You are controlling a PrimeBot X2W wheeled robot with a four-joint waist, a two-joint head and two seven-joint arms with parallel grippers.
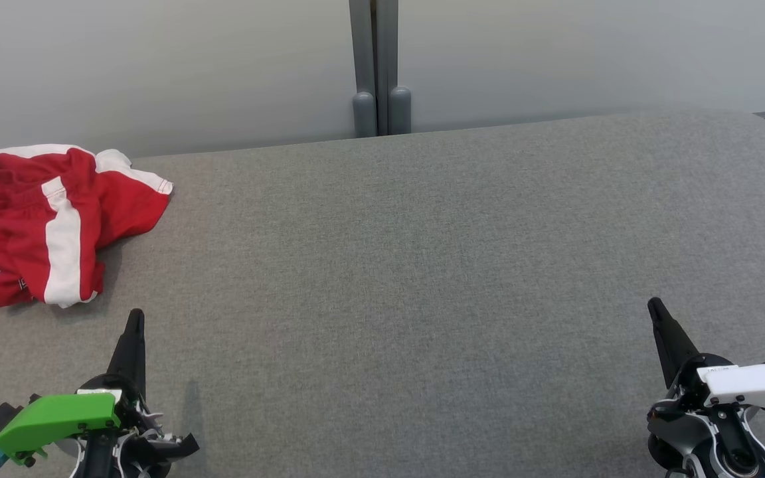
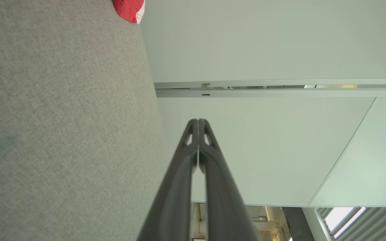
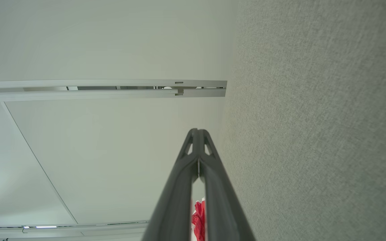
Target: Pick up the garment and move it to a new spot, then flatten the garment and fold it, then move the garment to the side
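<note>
Nearest me, my left gripper (image 1: 134, 318) hangs at the lower left over the table (image 1: 422, 265). Its two dark fingers are pressed together to one point with nothing between them, and a green cover (image 1: 57, 418) sits on its wrist. My right gripper (image 1: 655, 307) is at the lower right, well apart from the left. Its jaws are likewise together and empty, and a white cover (image 1: 751, 385) sits behind it. Both point away from me toward the far edge. In each wrist view my fingers meet at the tips, leaving a thin slit lower down.

The table is covered in grey woven cloth and has a rounded far right corner.

Farther off, the garment (image 1: 44, 226) lies crumpled in a heap on the table's far left part, beyond my left gripper and apart from it. It is red with white stripes and a white pattern, and it runs off the left edge of the head view. My left wrist view catches one red and white corner of it at the top edge.

Behind the table stands a pale wall (image 1: 223, 66), with a grey post (image 1: 374, 66) at the middle of the far edge.
</note>
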